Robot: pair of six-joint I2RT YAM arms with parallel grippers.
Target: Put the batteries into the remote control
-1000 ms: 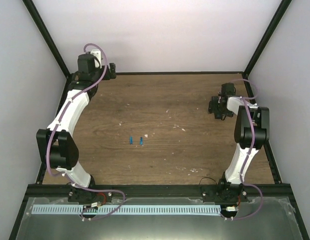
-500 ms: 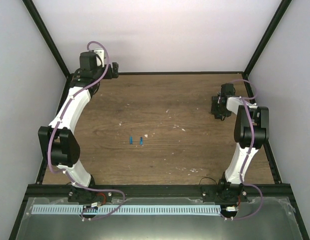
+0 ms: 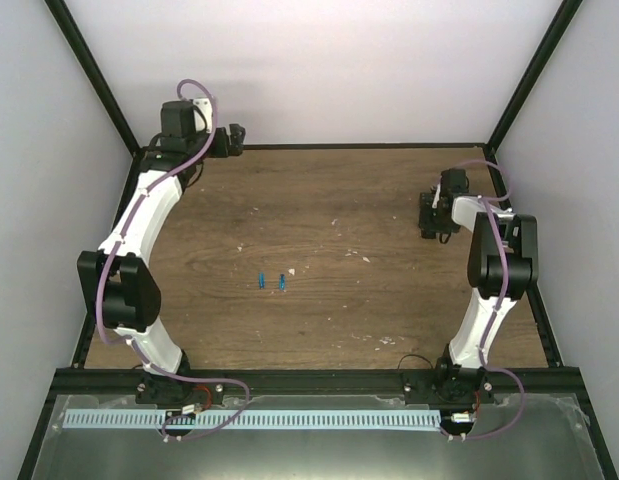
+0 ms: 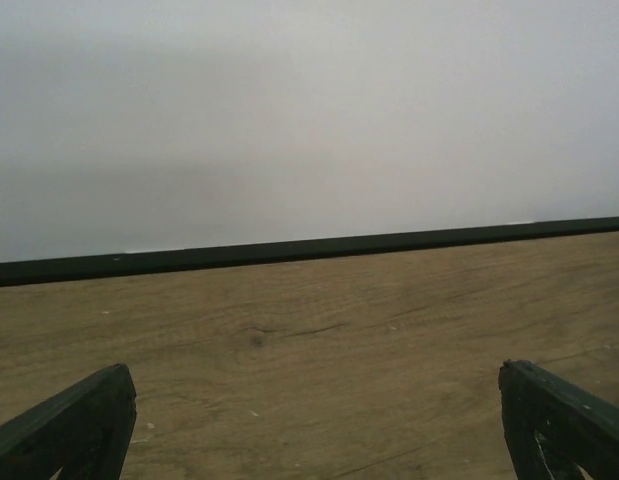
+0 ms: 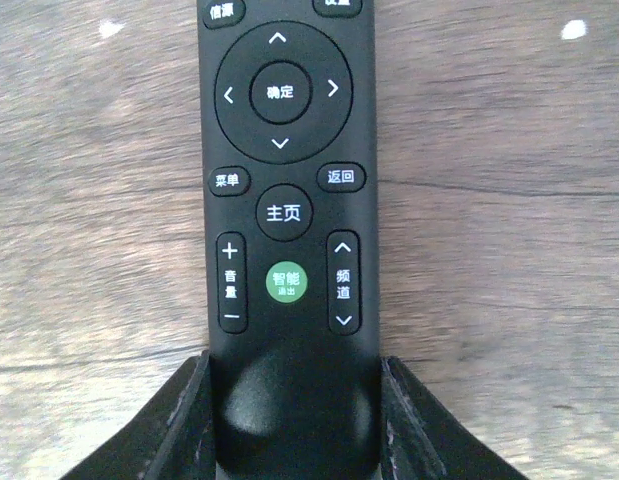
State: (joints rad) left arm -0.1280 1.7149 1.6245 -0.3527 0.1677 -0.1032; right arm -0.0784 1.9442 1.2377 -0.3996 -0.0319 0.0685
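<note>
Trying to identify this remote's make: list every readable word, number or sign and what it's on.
All on the remote control, right wrist view:
"确定": centre of arrow pad
"菜单": left oval button
"返回": right oval button
"主页": round button
"+ 音量 −": left rocker
"频道", arrows: right rocker
"智能": green button; smaller line beneath unreadable
"信源": top-left button
top-right button: cut off, reads "设置"
No brand; other views show no text.

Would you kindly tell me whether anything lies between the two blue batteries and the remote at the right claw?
Nothing visible does. Only bare wooden table separates the batteries, mid-table, from the remote, which lies further right with the right claw around its end.
</note>
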